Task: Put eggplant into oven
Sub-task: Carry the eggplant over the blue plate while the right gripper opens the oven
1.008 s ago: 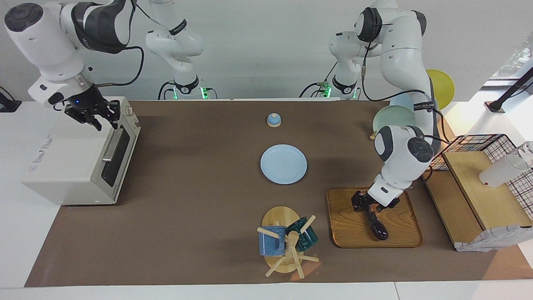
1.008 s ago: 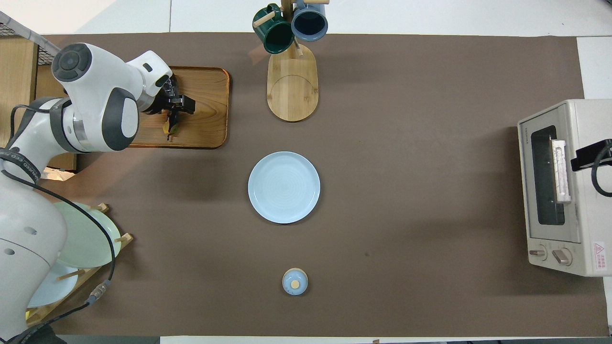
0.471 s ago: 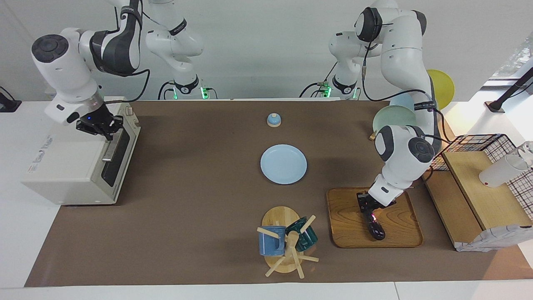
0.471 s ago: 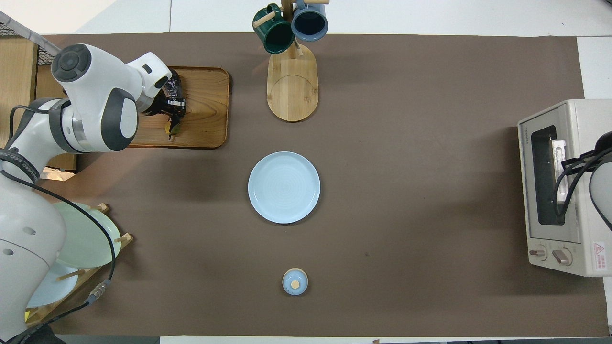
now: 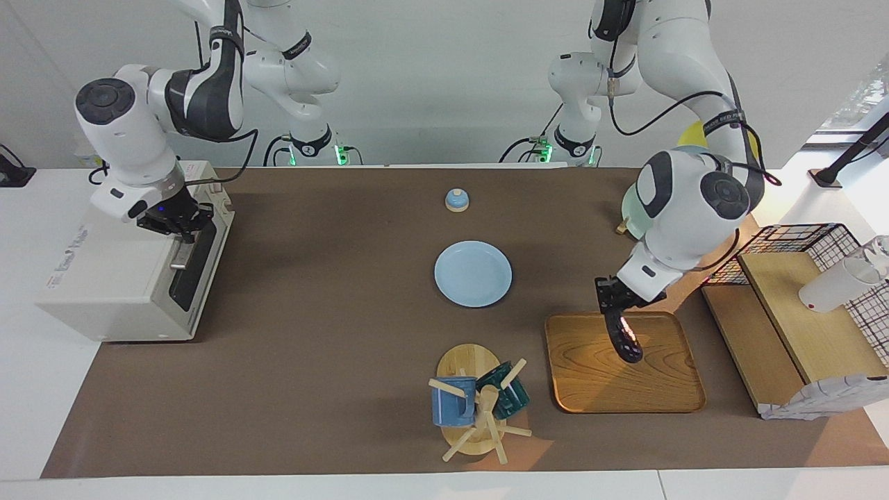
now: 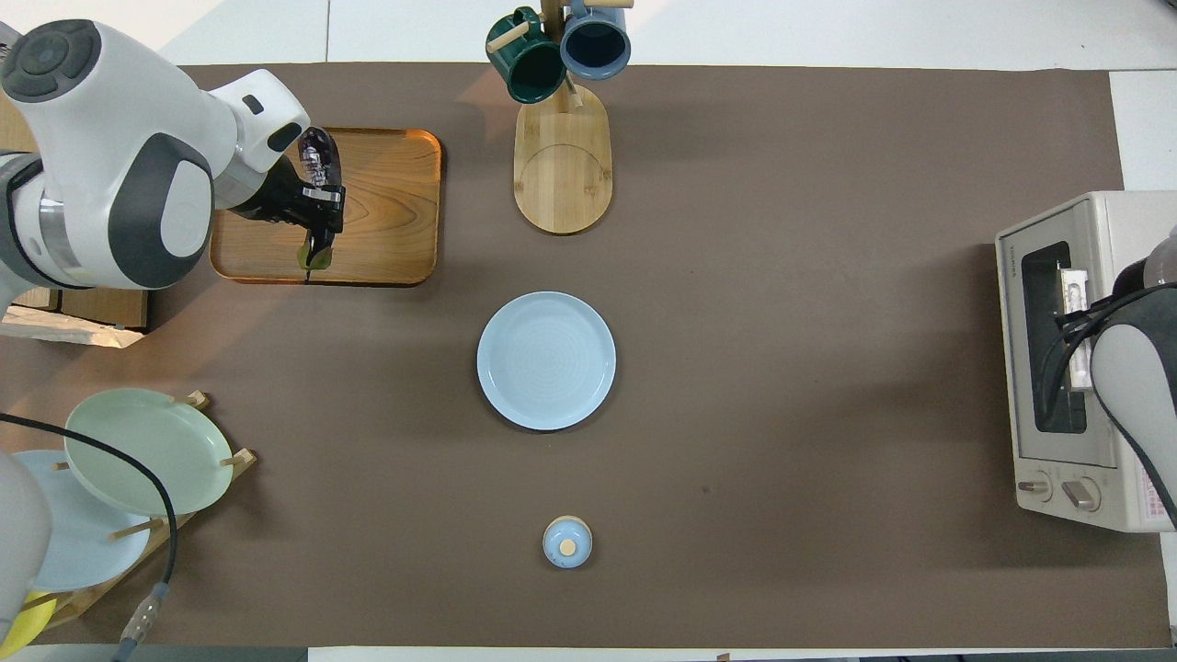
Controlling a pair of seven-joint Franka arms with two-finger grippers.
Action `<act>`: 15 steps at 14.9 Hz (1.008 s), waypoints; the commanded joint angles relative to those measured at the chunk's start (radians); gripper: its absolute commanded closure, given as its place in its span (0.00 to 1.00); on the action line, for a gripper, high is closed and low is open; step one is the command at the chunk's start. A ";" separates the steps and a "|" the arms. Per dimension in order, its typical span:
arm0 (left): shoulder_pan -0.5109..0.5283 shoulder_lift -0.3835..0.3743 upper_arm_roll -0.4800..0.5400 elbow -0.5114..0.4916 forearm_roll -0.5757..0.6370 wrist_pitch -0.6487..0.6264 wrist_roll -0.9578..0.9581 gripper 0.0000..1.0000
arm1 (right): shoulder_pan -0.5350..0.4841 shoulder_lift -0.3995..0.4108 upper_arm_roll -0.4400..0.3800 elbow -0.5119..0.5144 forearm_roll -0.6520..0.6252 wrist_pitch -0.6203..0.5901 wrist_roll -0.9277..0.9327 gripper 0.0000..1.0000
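The dark purple eggplant [image 5: 623, 337] hangs tilted in my left gripper [image 5: 611, 300], lifted clear above the wooden tray [image 5: 590, 378]. In the overhead view the eggplant [image 6: 319, 158] and left gripper [image 6: 313, 211] are over the tray [image 6: 391, 230]. The off-white oven [image 5: 118, 278] stands at the right arm's end of the table with its dark glass door closed. My right gripper [image 5: 179, 223] is down at the middle of the silver door handle [image 5: 182, 253]. In the overhead view the right arm covers part of the oven [image 6: 1108, 221].
A light blue plate [image 5: 472, 273] lies mid-table, with a small blue lidded jar [image 5: 456, 200] nearer to the robots. A mug tree [image 5: 479, 403] with two mugs stands beside the tray. A plate rack [image 6: 138, 450], a wire basket and a wooden shelf [image 5: 799, 305] are at the left arm's end.
The left gripper closed on the eggplant and lifted it off the tray. The right gripper came down from above the oven to its door handle.
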 commanded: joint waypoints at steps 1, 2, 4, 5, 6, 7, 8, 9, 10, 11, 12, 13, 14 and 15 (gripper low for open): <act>-0.063 -0.129 0.013 -0.132 -0.027 -0.040 -0.080 1.00 | -0.001 -0.023 0.000 -0.064 -0.036 0.021 -0.025 1.00; -0.098 -0.152 0.013 -0.164 -0.056 -0.034 -0.119 1.00 | 0.002 -0.022 0.000 -0.064 -0.036 0.023 -0.019 1.00; -0.167 -0.172 0.014 -0.210 -0.068 -0.002 -0.203 1.00 | 0.035 -0.016 0.002 -0.071 -0.034 0.060 -0.013 1.00; -0.199 -0.180 0.014 -0.235 -0.068 0.030 -0.241 1.00 | 0.045 -0.013 0.002 -0.075 -0.034 0.073 -0.004 1.00; -0.237 -0.198 0.014 -0.281 -0.068 0.096 -0.286 1.00 | 0.052 -0.011 0.003 -0.077 -0.033 0.086 0.016 1.00; -0.268 -0.209 0.014 -0.331 -0.068 0.180 -0.323 1.00 | 0.075 0.000 0.003 -0.086 -0.028 0.095 0.038 1.00; -0.302 -0.229 0.014 -0.395 -0.068 0.272 -0.350 1.00 | 0.094 0.007 0.003 -0.090 -0.024 0.115 0.061 1.00; -0.329 -0.231 0.014 -0.437 -0.068 0.325 -0.363 1.00 | 0.104 0.013 0.003 -0.104 -0.022 0.138 0.082 1.00; -0.354 -0.225 0.014 -0.465 -0.068 0.369 -0.363 1.00 | 0.118 0.024 0.003 -0.112 -0.022 0.164 0.099 1.00; -0.363 -0.216 0.014 -0.480 -0.068 0.411 -0.367 1.00 | 0.129 0.041 0.003 -0.114 -0.021 0.184 0.116 1.00; -0.385 -0.203 0.014 -0.490 -0.068 0.432 -0.377 1.00 | 0.140 0.058 0.005 -0.115 -0.021 0.199 0.136 1.00; -0.405 -0.182 0.014 -0.490 -0.068 0.445 -0.393 1.00 | 0.158 0.069 0.005 -0.121 -0.021 0.231 0.156 1.00; -0.416 -0.165 0.014 -0.490 -0.068 0.471 -0.400 1.00 | 0.167 0.069 0.005 -0.144 -0.021 0.268 0.170 1.00; -0.428 -0.145 0.014 -0.490 -0.068 0.491 -0.401 1.00 | 0.180 0.069 0.006 -0.172 -0.019 0.309 0.186 1.00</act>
